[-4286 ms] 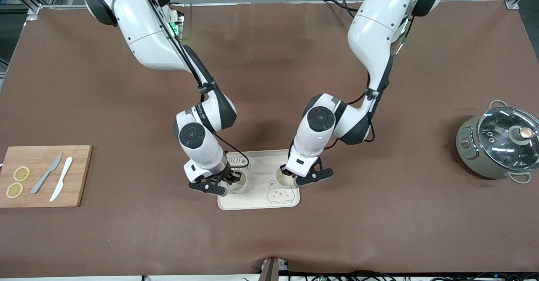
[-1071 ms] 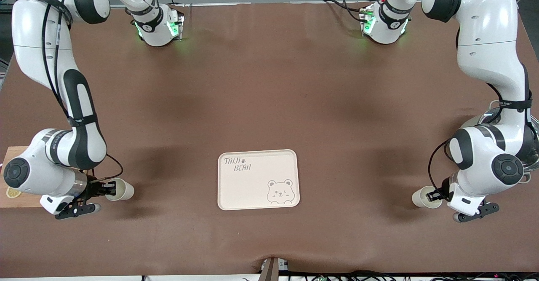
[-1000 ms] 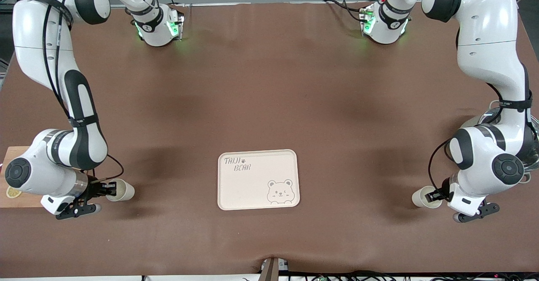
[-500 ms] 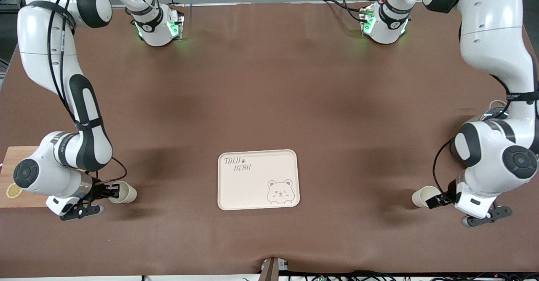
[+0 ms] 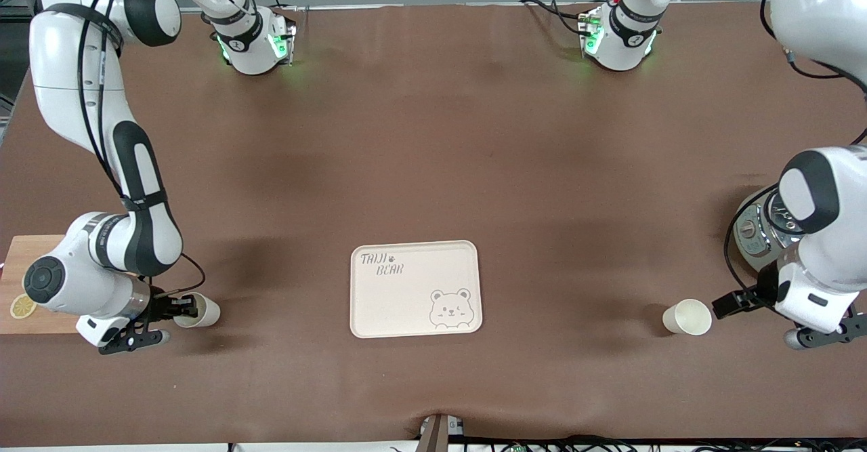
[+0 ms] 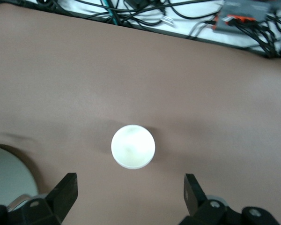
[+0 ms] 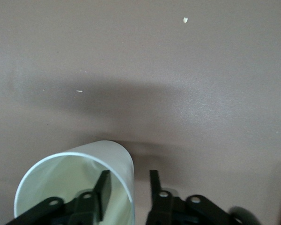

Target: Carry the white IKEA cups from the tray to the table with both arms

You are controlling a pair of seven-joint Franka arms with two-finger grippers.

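**Cups stand apart at the table's two ends**

Cups of off-white plastic, small, tapered and handleless, stand upright on the brown table covering, one at each end, with the cream rectangular bear-printed tray (image 5: 414,288) bare between them. The cup at the right arm's end (image 5: 202,310) is being let go at its rim by the right gripper (image 5: 177,308), one finger (image 7: 102,188) inside the wall and the other outside it. The cup at the left arm's end (image 5: 687,317) stands free. The left gripper (image 5: 762,316) is moving away well above it, its fingers (image 6: 65,191) spread wide and touching nothing. A grey lidded pot (image 5: 758,234) sits near the left arm; a wooden cutting board (image 5: 15,289) lies near the right arm.
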